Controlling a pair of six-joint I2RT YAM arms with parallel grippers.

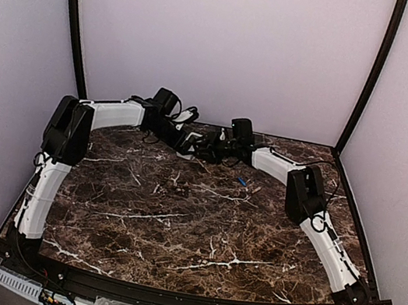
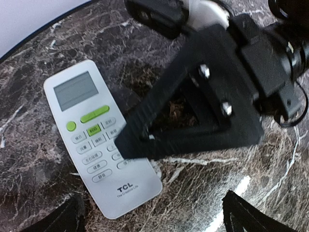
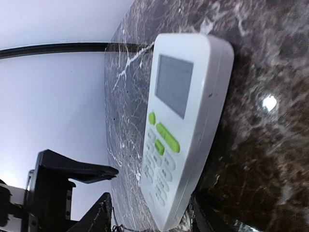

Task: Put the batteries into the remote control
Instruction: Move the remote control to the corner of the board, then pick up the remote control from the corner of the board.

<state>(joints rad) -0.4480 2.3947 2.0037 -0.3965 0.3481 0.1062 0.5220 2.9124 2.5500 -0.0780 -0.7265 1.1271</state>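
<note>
White remote control — face-up, flat

Glossy marble-look table, smooth plastic remote control (screen faintly shiny), matt plain walls

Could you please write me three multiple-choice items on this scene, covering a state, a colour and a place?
1. How does the remote control lie? A buttons up; B buttons down; C standing on end.
2. What colour is its long oval button? A red; B green; C blue.
3. Where is the blue battery? A in a tray; B on the marble table; C on the remote control.
Key: 1 A, its screen faces the camera; 2 B, it shows green; 3 B, bare marble surrounds it.
</note>
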